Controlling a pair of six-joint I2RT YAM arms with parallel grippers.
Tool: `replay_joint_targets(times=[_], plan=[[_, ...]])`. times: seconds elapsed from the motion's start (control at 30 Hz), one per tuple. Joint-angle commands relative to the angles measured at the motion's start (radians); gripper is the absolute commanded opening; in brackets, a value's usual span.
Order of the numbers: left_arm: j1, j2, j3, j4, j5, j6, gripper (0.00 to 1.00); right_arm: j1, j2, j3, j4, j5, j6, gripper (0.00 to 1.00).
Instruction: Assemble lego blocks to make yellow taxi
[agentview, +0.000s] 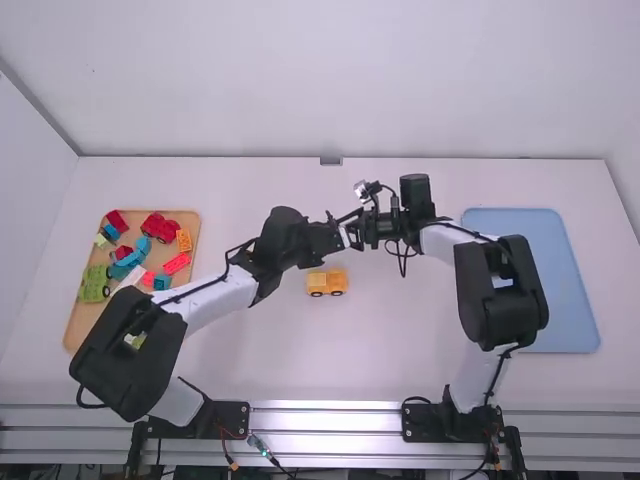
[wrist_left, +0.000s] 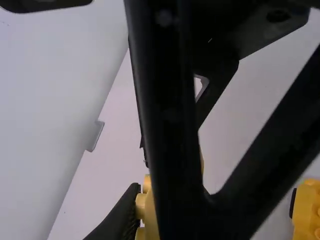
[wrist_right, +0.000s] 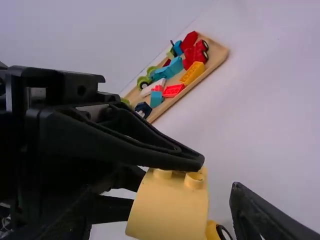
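Observation:
In the high view, my left gripper (agentview: 340, 230) and my right gripper (agentview: 368, 224) meet above the middle of the table. A yellow block (wrist_right: 170, 207) is held by the left gripper, whose black fingers (wrist_right: 185, 159) press on it. That block (wrist_left: 147, 212) also shows beside the left gripper (wrist_left: 145, 225), largely behind the black parts of the other gripper. My right gripper (wrist_right: 162, 212) is open, its two fingers standing on either side of the block without clear contact. The yellow car (agentview: 327, 283) with dark wheels rests on the table just below the grippers.
A wooden tray (agentview: 77, 322) with several red, blue, green and orange pieces lies at the left, partly under the left arm. At the right is a blue tray (agentview: 570, 300), with the right arm crossing its near-left part. A wall rises behind the table.

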Motion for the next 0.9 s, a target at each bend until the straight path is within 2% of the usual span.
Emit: replay_joint_targets(times=[0.0, 0.07, 0.1, 0.17, 0.2, 0.23, 0.5, 0.57, 0.63, 0.7, 0.77, 0.8, 0.83, 0.87], plan=[[-0.006, -0.007, 0.018, 0.004, 0.01, 0.006, 0.02, 0.011, 0.013, 0.021, 0.009, 0.005, 0.025, 0.65], [-0.006, -0.005, 0.018, 0.001, 0.011, 0.003, 0.02, 0.016, 0.013, 0.021, 0.018, 0.024, 0.058, 0.59], [-0.006, -0.005, 0.018, 0.002, 0.008, -0.005, 0.02, 0.016, 0.013, 0.021, 0.018, 0.039, 0.059, 0.52], [-0.006, -0.004, 0.017, 0.002, 0.008, -0.005, 0.02, 0.016, 0.013, 0.021, 0.013, 0.051, 0.059, 0.46], [-0.006, -0.004, 0.017, 0.002, 0.008, -0.005, 0.02, 0.016, 0.013, 0.021, 0.013, 0.051, 0.059, 0.47], [-0.006, -0.003, 0.017, 0.002, 0.008, -0.004, 0.02, 0.016, 0.013, 0.021, 0.014, 0.046, 0.059, 0.41], [-0.006, -0.003, 0.018, 0.004, 0.009, -0.001, 0.02, 0.016, 0.013, 0.021, 0.014, 0.047, 0.066, 0.24], [-0.006, -0.003, 0.017, 0.003, 0.012, -0.001, 0.07, 0.019, 0.013, 0.021, 0.014, 0.047, 0.067, 0.22], [-0.006, -0.003, 0.017, 0.001, 0.012, -0.001, 0.25, 0.028, 0.013, 0.021, 0.018, 0.047, 0.067, 0.19], [-0.006, -0.003, 0.016, 0.001, 0.012, -0.003, 0.33, 0.029, 0.013, 0.021, 0.022, 0.047, 0.067, 0.16], [-0.006, -0.003, 0.015, -0.013, 0.012, -0.014, 0.67, 0.029, 0.013, 0.021, 0.03, 0.052, 0.065, 0.13], [-0.006, -0.003, 0.016, -0.016, 0.012, -0.022, 0.75, 0.029, 0.013, 0.021, 0.03, 0.055, 0.063, 0.13], [-0.005, -0.003, 0.022, -0.026, 0.011, -0.072, 0.93, 0.028, 0.013, 0.021, 0.029, 0.053, 0.032, 0.12], [0.0, -0.003, 0.027, -0.035, 0.015, -0.11, 0.96, 0.026, 0.013, 0.021, 0.028, 0.052, 0.011, 0.1]])
